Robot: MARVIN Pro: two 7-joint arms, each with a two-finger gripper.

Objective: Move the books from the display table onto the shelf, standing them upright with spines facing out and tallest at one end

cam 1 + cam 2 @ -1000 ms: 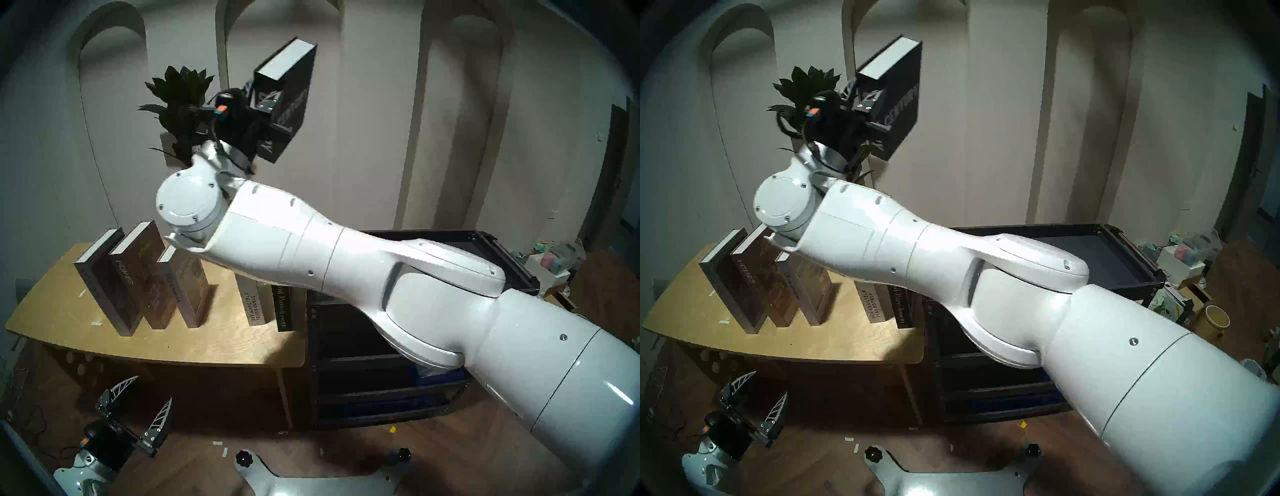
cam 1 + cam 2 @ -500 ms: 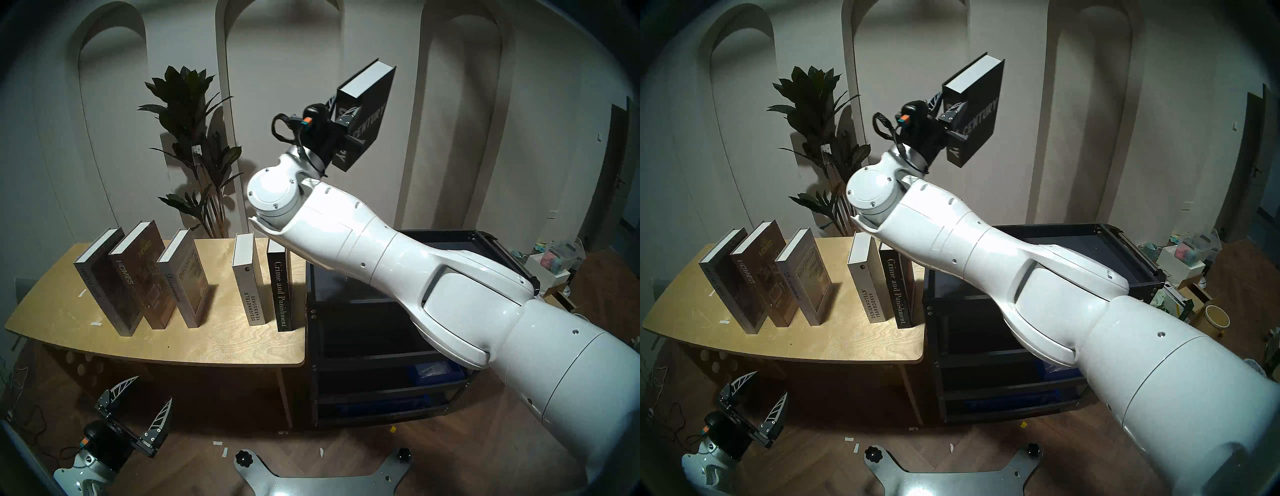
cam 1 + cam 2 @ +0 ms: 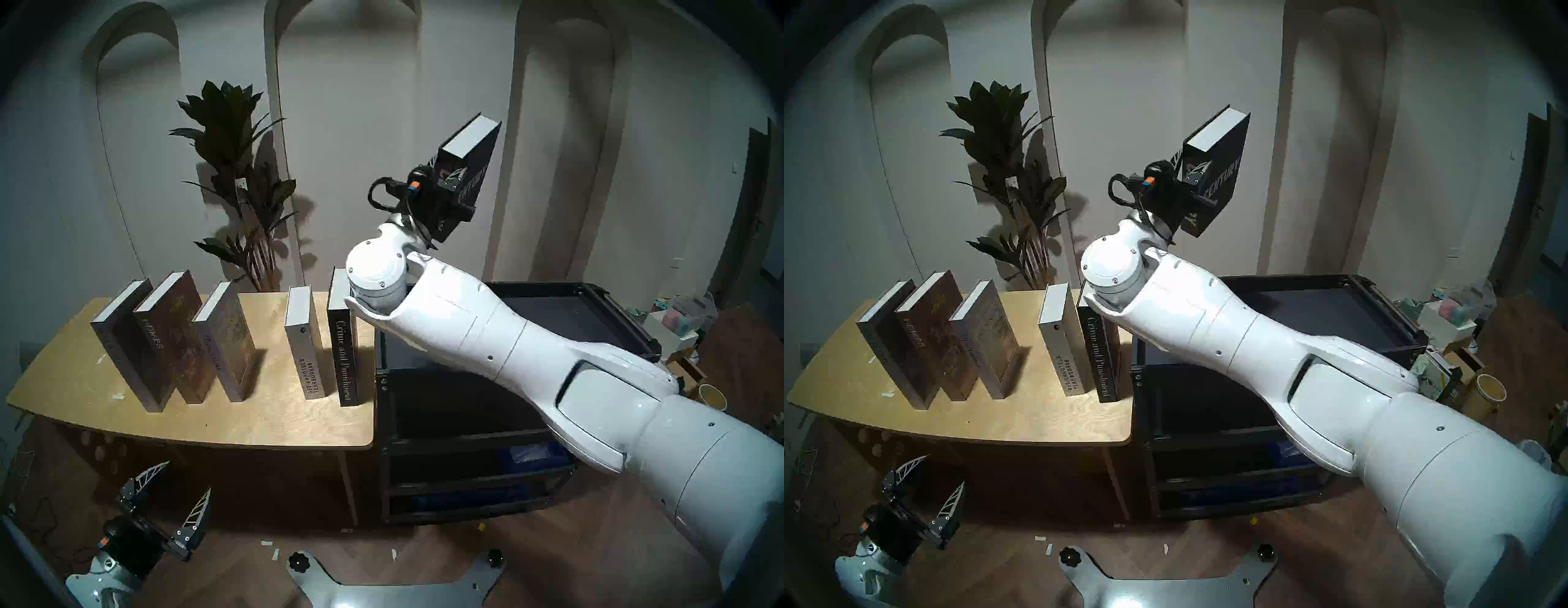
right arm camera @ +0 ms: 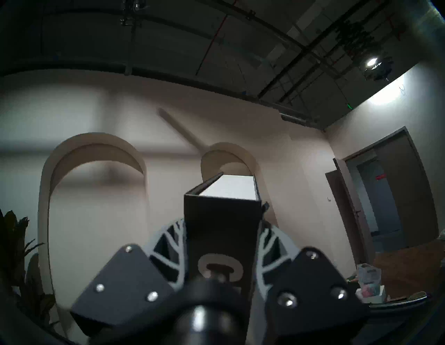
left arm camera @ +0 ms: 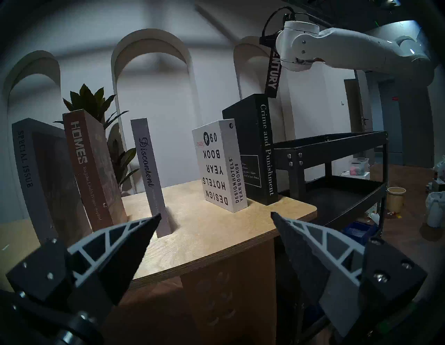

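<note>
My right gripper [image 3: 452,182] is shut on the black "Century" book [image 3: 473,165] and holds it tilted in the air above the left end of the black shelf [image 3: 547,286]. The right wrist view shows the book [image 4: 221,224] clamped between both fingers. Five books stand on the display table [image 3: 254,416]: "Special Issue" [image 3: 123,339], "Homes" [image 3: 169,335] and "Discontent" [image 3: 225,339] lean left, while "Design Hotels Yearbook 09" [image 3: 303,339] and "Crime and Punishment" [image 3: 343,356] stand upright by the right edge. My left gripper [image 3: 188,475] is open and empty, low in front of the table.
A tall potted plant [image 3: 237,170] stands behind the table. The shelf's lower tier holds a blue bin [image 3: 534,456]. Boxes and clutter [image 3: 679,322] and a paper cup [image 3: 712,397] sit on the floor right of the shelf. My base plate [image 3: 394,590] is at the bottom.
My right arm has swung to the right and come down a little with the "Century" book, from over the table to over the shelf's left end. The left arm has not moved.
</note>
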